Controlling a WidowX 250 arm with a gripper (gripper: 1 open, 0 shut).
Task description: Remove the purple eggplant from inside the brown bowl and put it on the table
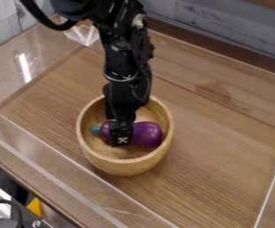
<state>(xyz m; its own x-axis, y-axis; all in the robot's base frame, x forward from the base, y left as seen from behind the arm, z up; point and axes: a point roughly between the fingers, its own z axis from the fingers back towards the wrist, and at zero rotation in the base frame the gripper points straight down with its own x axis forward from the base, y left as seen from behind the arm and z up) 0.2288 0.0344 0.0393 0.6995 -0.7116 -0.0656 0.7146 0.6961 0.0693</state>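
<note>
Jaws [122, 134] spread wide, pointing straight down into the brown bowl [151, 157], and I see them right over the purple eggplant [144, 134], not closed on it. That eggplant lies inside the bowl, stem cap toward the left. Bowl sits on the worktop [222, 107] nearer the front edge, clear walls around.
</note>
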